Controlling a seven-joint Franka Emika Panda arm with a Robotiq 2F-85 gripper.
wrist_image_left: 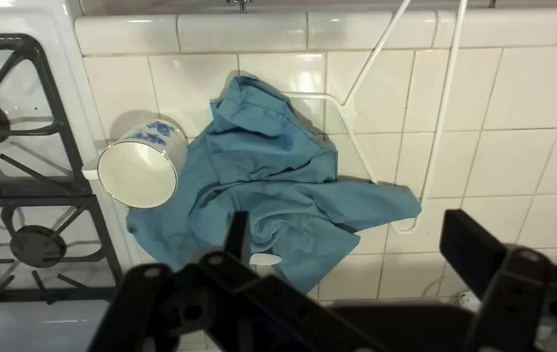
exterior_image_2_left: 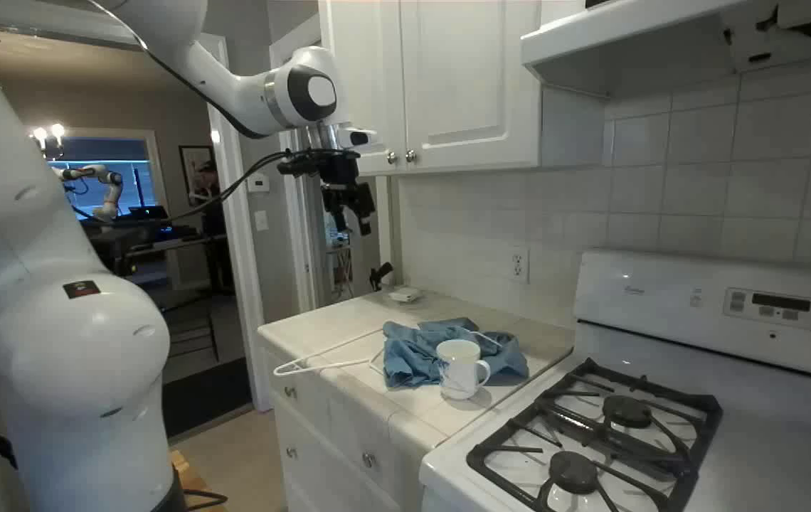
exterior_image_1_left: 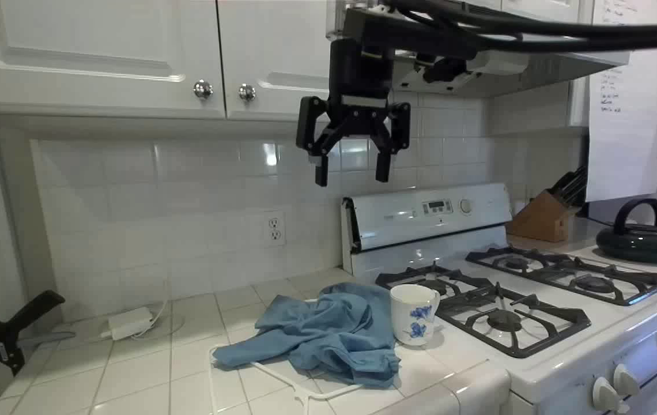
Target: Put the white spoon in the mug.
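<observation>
The gripper (exterior_image_1_left: 352,174) hangs jaws apart, upper center in an exterior view. Blue cloth (exterior_image_1_left: 334,334) lies crumpled on the white-tiled table (exterior_image_1_left: 138,369), what may be the white spoon (wrist_image_left: 266,259) at its edge. Lower right, the mug (exterior_image_1_left: 412,320) stands upright between cloth and stove (exterior_image_1_left: 559,297); upper left, 2 knobs (exterior_image_1_left: 203,89) dot cabinets (exterior_image_1_left: 104,57).

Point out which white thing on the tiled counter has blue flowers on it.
The mug beside the blue cloth: its side is blue-flowered, while the hanger, the power adapter and what may be the spoon look plain.
</observation>
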